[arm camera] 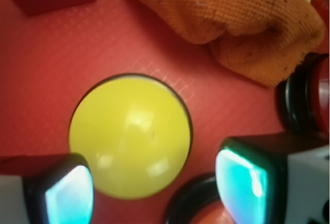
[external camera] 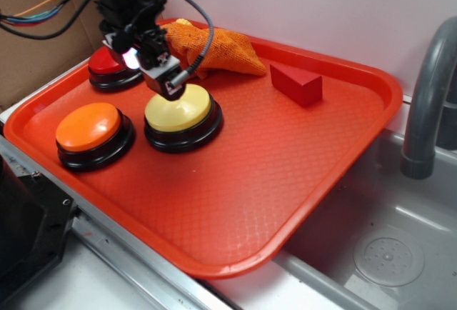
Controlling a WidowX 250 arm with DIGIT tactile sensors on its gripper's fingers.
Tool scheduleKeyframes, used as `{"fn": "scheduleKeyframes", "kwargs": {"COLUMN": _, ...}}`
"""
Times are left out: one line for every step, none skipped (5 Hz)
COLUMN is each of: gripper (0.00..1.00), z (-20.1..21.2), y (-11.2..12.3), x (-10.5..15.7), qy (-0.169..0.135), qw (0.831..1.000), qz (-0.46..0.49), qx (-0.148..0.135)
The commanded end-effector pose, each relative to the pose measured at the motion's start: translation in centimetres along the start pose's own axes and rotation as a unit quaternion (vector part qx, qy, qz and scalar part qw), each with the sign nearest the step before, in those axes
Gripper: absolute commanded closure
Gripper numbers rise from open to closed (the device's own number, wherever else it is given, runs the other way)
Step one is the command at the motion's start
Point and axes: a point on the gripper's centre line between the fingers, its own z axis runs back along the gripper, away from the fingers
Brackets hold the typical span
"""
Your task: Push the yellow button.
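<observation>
The yellow button (external camera: 178,110), a pale-yellow dome on a glossy black round base, sits on the red tray (external camera: 285,181) left of centre. In the wrist view it (arm camera: 130,136) fills the middle, just ahead of the fingertips. My gripper (external camera: 166,81) hovers just above the button's far-left edge, pointing down. Its jaws stand apart and hold nothing; the two pads (arm camera: 69,195) glow cyan on either side of the wrist view. Whether a fingertip touches the dome I cannot tell.
An orange-topped button (external camera: 93,133) stands left of the yellow one. A red-topped button (external camera: 111,67) is behind the arm. An orange cloth (external camera: 218,51) and a red wedge block (external camera: 296,83) lie at the tray's back. A sink and grey faucet (external camera: 428,96) are on the right.
</observation>
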Motion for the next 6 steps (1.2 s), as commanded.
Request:
{"fn": "scheduleKeyframes", "kwargs": {"gripper": 0.00, "z": 2.2, "y": 1.3, "x": 1.0, "qy": -0.004, "qw": 1.000, "qz": 0.014, "qx": -0.009}}
{"fn": "scheduleKeyframes", "kwargs": {"gripper": 0.00, "z": 2.3, "y": 1.8, "x": 1.0, "qy": -0.002, "qw": 1.000, "qz": 0.018, "qx": -0.019}}
{"fn": "scheduleKeyframes", "kwargs": {"gripper": 0.00, "z": 3.0, "y": 2.3, "x": 0.9, "qy": -0.008, "qw": 1.000, "qz": 0.019, "qx": -0.021}}
{"fn": "scheduleKeyframes", "kwargs": {"gripper": 0.00, "z": 4.0, "y": 2.4, "x": 0.8, "qy": -0.023, "qw": 0.999, "qz": 0.018, "qx": -0.025}}
{"fn": "scheduleKeyframes", "kwargs": {"gripper": 0.00, "z": 4.9, "y": 2.3, "x": 0.9, "qy": -0.033, "qw": 0.999, "qz": 0.016, "qx": -0.026}}
{"fn": "scheduleKeyframes", "kwargs": {"gripper": 0.00, "z": 5.8, "y": 2.3, "x": 1.1, "qy": -0.045, "qw": 0.999, "qz": 0.014, "qx": -0.024}}
